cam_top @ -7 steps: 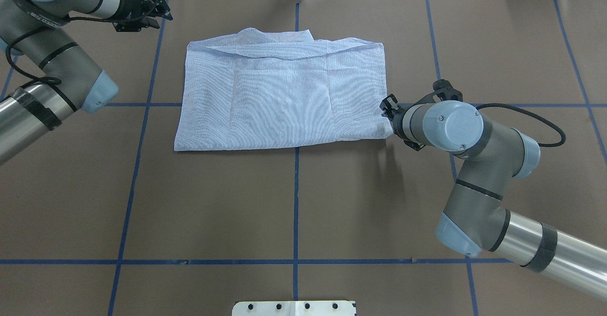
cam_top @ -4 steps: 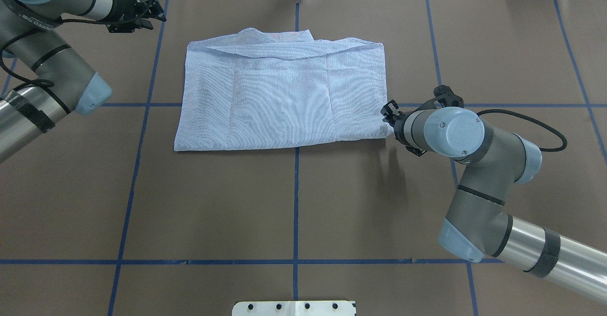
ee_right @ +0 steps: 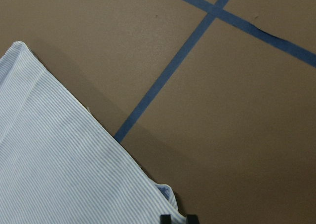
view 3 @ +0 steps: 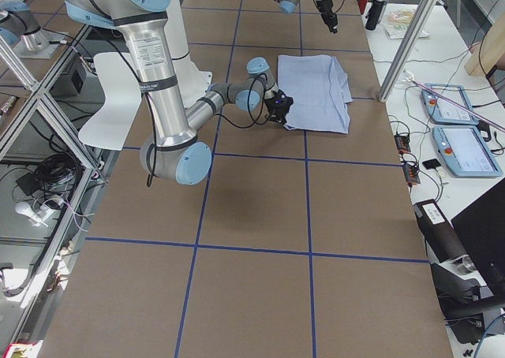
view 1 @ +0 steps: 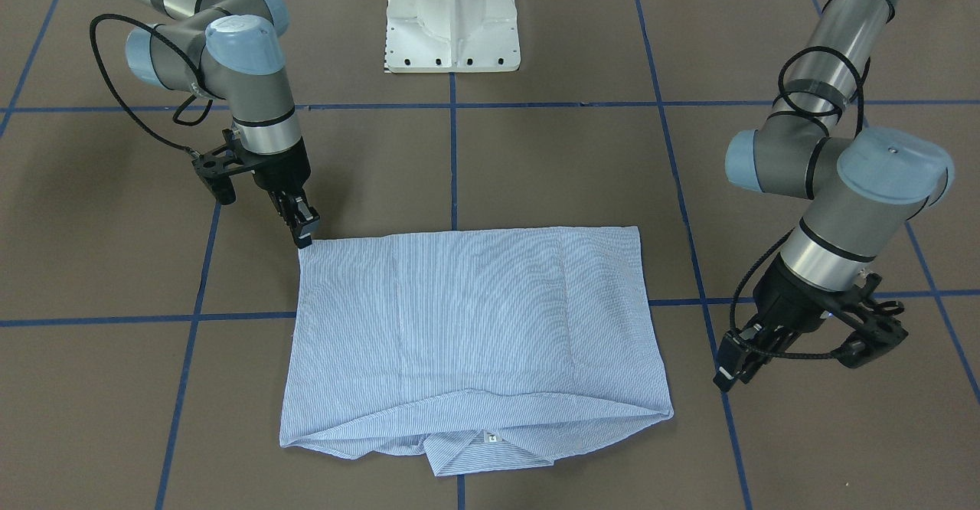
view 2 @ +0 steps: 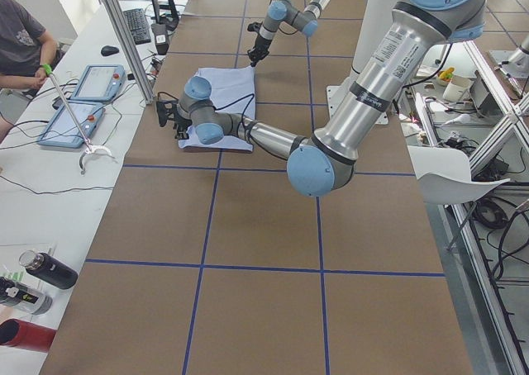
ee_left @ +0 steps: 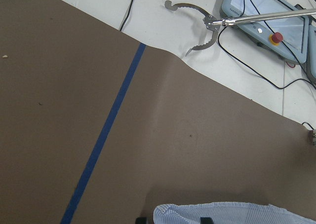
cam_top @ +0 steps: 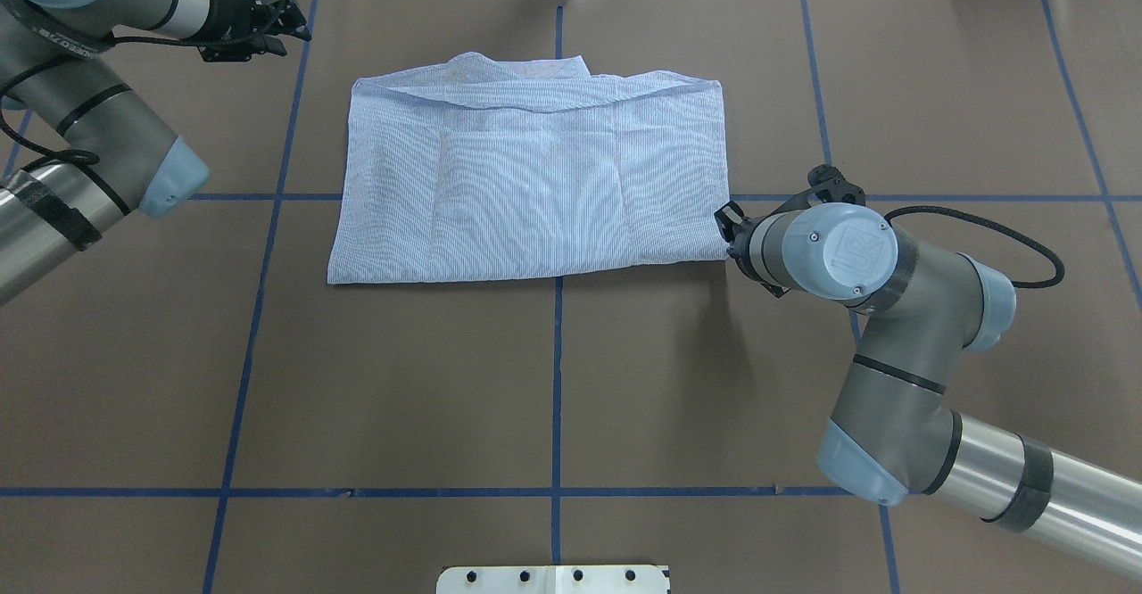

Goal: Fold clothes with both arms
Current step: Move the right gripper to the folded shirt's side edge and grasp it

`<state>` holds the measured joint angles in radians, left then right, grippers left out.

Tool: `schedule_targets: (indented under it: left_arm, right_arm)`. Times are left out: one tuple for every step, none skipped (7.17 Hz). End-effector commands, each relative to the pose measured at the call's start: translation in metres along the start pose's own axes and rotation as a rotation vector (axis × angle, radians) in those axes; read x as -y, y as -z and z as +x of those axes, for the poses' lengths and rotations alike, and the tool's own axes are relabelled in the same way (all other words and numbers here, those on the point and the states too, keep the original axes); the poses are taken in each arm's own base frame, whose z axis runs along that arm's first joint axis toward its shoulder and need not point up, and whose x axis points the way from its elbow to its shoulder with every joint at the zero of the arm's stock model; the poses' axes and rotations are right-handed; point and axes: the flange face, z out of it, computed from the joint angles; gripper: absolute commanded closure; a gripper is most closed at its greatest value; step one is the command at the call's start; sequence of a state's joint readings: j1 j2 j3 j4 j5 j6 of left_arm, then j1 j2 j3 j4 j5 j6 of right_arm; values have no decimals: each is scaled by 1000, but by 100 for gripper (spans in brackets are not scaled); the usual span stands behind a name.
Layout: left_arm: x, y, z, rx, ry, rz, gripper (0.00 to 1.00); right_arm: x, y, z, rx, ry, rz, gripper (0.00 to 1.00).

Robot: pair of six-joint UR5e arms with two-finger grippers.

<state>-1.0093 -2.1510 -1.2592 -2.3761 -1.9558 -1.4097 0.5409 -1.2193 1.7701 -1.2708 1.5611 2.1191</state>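
My black two-finger right tool touches the near corner of the light blue pinstriped cotton shirt, and I cannot tell its grip; the shirt lies folded to a rectangle on the brown desk with halving still left, I judge, while my left tool gapes just off its far corner.

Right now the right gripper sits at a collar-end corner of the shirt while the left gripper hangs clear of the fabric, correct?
Wrong end. In the exterior front-facing view the right gripper sits at the shirt corner opposite the collar; the left gripper hangs clear of the fabric.
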Motion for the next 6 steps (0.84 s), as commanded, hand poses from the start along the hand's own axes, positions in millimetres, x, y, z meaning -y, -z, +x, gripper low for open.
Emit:
schedule_targets:
  left_arm:
    - [1,0,-1,0,-1,1,53]
    - [1,1,-2,0,1,1,53]
    - [-2,1,-11,-5,-2,1,53]
    - [-2,0,-14,-7,-3,1,53]
    - [-2,0,-14,-7,-3,3,53]
    - [-2,0,-14,-7,-3,3,53]
  right_arm:
    - [-3,3,-1,-8,1,-16,100]
    - [-3,3,0,-18,0,-30,100]
    - [-5,9,-4,3,-4,-31,100]
    - [13,13,-12,27,-58,-19,61]
    - [18,16,-16,49,-114,-32,39]
    - [19,13,-15,43,-171,-32,33]
